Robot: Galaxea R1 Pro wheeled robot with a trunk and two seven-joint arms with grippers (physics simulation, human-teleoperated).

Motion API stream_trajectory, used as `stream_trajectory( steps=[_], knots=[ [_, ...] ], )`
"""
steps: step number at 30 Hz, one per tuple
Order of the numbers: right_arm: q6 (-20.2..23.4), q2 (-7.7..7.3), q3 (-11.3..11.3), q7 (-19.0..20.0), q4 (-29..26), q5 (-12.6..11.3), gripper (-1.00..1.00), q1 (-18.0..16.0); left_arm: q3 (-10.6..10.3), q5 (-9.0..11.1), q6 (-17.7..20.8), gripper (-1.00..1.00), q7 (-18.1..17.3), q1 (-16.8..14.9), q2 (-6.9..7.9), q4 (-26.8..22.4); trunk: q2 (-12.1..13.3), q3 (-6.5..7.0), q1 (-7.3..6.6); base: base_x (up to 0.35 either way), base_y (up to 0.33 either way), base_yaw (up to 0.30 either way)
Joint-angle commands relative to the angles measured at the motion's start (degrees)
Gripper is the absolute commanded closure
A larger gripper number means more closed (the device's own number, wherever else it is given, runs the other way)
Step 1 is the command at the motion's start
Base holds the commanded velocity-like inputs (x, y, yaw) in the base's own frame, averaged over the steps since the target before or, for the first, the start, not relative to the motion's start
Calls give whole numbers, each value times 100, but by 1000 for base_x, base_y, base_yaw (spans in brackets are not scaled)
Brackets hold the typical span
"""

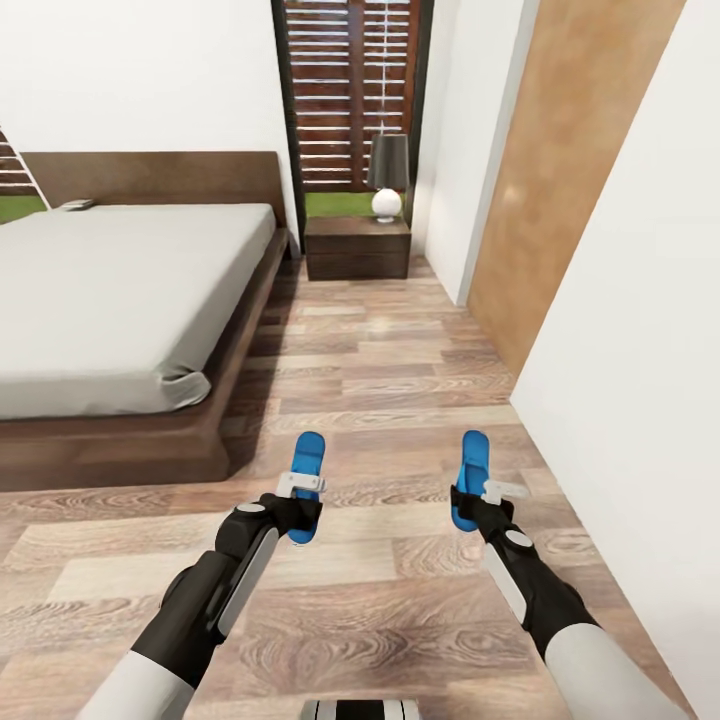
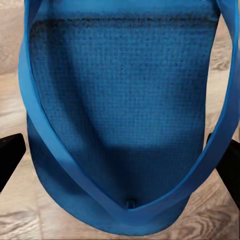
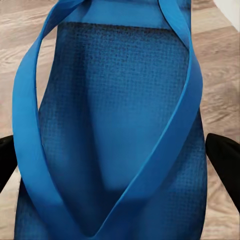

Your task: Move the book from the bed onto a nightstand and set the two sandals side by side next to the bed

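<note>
Head view looks down a bedroom with a brown wood-plank floor [image 1: 400, 340], where each arm carries one bright blue flat sandal out in front of the robot: the left pincer [image 1: 300, 497] is closed on the left sandal [image 1: 307, 460], and the right pincer [image 1: 478, 500] is closed on the right sandal [image 1: 473, 455], both soles pointing away from the robot and held above the planks, well apart from each other. Left wrist view confirms the grip, with the woven blue footbed [image 2: 120, 100] and its strap between the two dark fingers [image 2: 10, 155]; right wrist view shows the same for the other sandal [image 3: 120, 130]. Holding them parallel and heel-forward looks like preparation for setting them down as a matched pair. To the left stands the large low bed with dark-brown wooden frame and light-grey mattress [image 1: 110, 290], its near corner close to the left sandal. Beyond it, the low dark-brown nightstand [image 1: 357, 248] carries a lamp with a dark shade [image 1: 388, 175]. A small flat object near the headboard [image 1: 78, 205] may be the book, though it is too small to tell
</note>
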Motion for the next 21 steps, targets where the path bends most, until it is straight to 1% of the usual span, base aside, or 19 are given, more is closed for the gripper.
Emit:
stream_trajectory(
  steps=[1, 5, 10, 14, 17, 21],
  knots=[
    [15, -10, 75, -54, -9, -47, 100, -2, -5, 60, 23, 100, 55, -2, 1, -7, -2, -5, 2, 297, -167, 0],
    [12, -12, 122, -54, -11, -47, 100, -2, -5, 60, 23, 100, 55, -3, -7, -7, -2, -5, 2, 319, -94, 0],
    [9, -24, 132, -54, -17, -47, 100, -2, -10, 60, 23, 100, 48, -4, -2, -7, -2, -5, 2, 331, -8, 2],
    [2, -27, 128, -56, -21, -47, 100, -2, -12, 60, 23, 100, 46, -4, 0, -7, -2, -5, 2, 332, -55, 144],
    [0, -27, 128, -54, -25, -47, 100, -2, -12, 60, 23, 100, 46, -4, 0, -7, -2, -5, 2, 330, -123, 37],
    [-1, -27, 128, -54, -26, -47, 100, -2, -12, 60, 23, 100, 46, -1, 0, -7, -2, -5, 2, 329, -35, 7]
  ],
)
